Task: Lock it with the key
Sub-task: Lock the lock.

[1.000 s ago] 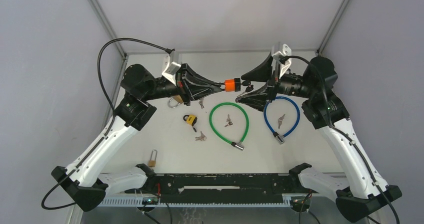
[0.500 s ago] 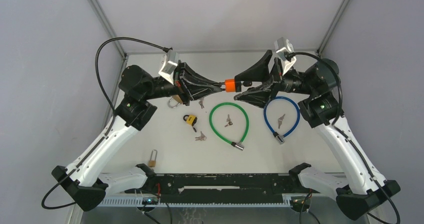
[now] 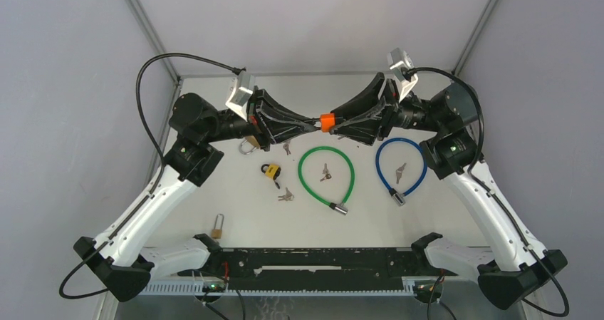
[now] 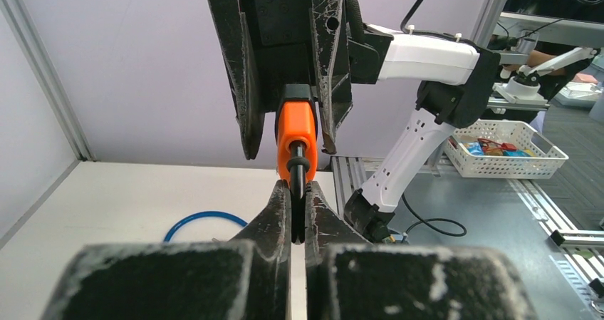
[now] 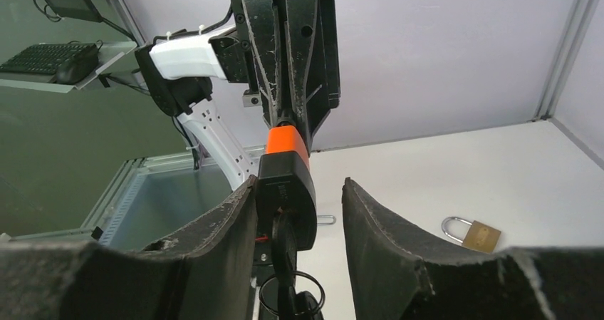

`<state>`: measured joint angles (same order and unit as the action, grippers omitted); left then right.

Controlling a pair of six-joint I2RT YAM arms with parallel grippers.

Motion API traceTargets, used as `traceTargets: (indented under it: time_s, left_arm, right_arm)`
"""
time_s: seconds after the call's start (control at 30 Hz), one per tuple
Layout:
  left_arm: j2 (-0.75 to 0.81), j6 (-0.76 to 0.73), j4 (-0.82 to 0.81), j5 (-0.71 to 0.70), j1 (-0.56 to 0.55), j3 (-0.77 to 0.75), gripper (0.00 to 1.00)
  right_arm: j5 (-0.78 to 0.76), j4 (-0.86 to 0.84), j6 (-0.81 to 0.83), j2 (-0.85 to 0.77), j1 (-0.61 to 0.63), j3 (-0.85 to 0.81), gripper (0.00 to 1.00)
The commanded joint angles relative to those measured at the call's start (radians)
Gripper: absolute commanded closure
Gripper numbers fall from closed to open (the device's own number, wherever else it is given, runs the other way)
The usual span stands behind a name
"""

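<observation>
Above mid-table, left gripper clamps orange padlock; right gripper, jaws apart, should centre on the padlock's body before pinching.

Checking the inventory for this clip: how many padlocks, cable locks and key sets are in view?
Padlocks: 4 (orange padlock, yellow padlock, two brass padlocks)
Cable locks: 2 (green cable lock, blue cable lock)
Key sets: 5 (four loose key sets, one key in the orange padlock)
Total: 11
</observation>
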<state>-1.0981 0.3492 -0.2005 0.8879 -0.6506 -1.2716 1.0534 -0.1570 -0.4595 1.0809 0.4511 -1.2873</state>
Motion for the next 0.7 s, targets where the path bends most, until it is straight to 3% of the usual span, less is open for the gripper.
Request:
traceTargets:
  time_s: [0.0,0.1,0.17,0.2,0.27,0.3,0.47,0.57,0.67]
  left_arm:
    - [0.009,0.021,-0.081,-0.008,-0.007,0.011,1.00]
    - [0.009,0.022,-0.085,-0.011,-0.008,0.012,1.00]
    - [0.010,0.026,-0.085,-0.008,-0.010,0.012,1.00]
    - [0.007,0.028,-0.085,-0.007,-0.010,0.012,1.00]
    - [0.006,0.033,-0.085,-0.009,-0.011,0.013,1.00]
    - [0.005,0.038,-0.088,-0.012,-0.011,0.012,1.00]
    - [-0.001,0.081,-0.086,-0.007,-0.011,0.010,1.00]
    - [-0.002,0.064,-0.026,-0.005,-0.008,-0.001,0.71]
    - [0.009,0.011,0.048,-0.015,0.007,-0.006,0.53]
  right_arm:
    - [-0.024,-0.023,-0.007,0.000,0.017,-0.009,0.47]
    - [-0.050,0.062,0.044,0.000,0.025,-0.030,0.50]
    - [-0.053,0.064,0.043,-0.002,0.026,-0.031,0.59]
    - [-0.055,0.060,0.042,-0.003,0.028,-0.030,0.68]
    - [-0.071,0.066,0.057,-0.001,0.037,-0.030,0.95]
    - [-0.071,0.072,0.066,0.000,0.044,-0.030,1.00]
    - [-0.070,0.106,0.094,-0.007,0.034,-0.029,1.00]
    - [-0.077,0.103,0.062,-0.021,-0.019,-0.029,1.00]
    - [-0.076,0.097,0.042,-0.033,-0.053,-0.029,1.00]
